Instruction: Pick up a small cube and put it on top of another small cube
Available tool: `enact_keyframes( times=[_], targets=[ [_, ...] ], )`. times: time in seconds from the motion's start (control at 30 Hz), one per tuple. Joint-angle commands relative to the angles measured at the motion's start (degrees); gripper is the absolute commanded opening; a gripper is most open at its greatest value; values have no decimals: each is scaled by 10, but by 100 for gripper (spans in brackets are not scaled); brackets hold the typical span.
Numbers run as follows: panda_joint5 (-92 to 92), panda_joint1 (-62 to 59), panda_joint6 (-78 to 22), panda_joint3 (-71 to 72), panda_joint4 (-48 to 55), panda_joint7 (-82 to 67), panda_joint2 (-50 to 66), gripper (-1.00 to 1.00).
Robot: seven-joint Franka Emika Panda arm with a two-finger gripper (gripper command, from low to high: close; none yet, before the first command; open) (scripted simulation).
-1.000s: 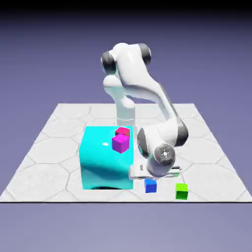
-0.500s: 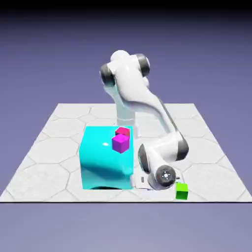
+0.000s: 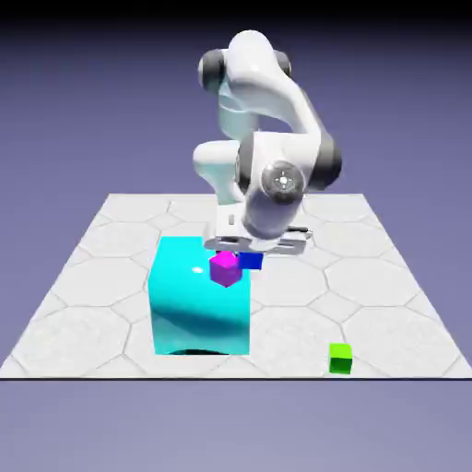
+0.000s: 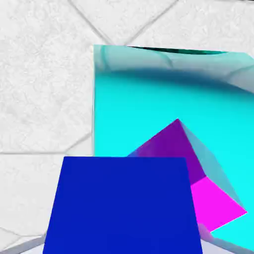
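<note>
You have the blue cube (image 4: 121,206) large at the bottom, between the gripper's (image 4: 123,245) fingertips, whose edges just show at either side. Past it you see the magenta cube (image 4: 218,201), partly hidden by the blue one and turned at an angle to the edges of the cyan block (image 4: 139,114). One straight edge of that block borders the pale, seamed tabletop (image 4: 44,89); its far side curves, glossy, with a dark band.

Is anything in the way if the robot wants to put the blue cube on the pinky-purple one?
Nothing I can see stands between the blue cube and the magenta cube. But the blue cube hides part of the magenta one in the hand view, so something small could be tucked behind it.
</note>
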Motion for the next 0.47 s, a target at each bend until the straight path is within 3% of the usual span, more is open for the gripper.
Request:
enact_keyframes(
  times=[0.0, 0.1, 0.33, 0.37, 0.43],
  targets=[
    [14, -15, -20, -2, -15, -8, -17, -100],
    [9, -45, -41, 20, -16, -1, -21, -100],
    [9, -44, 53, 20, -146, 0, -56, -100],
    [9, -44, 53, 20, -146, 0, -56, 100],
    [9, -44, 38, 20, -125, 0, -50, 100]
  ],
)
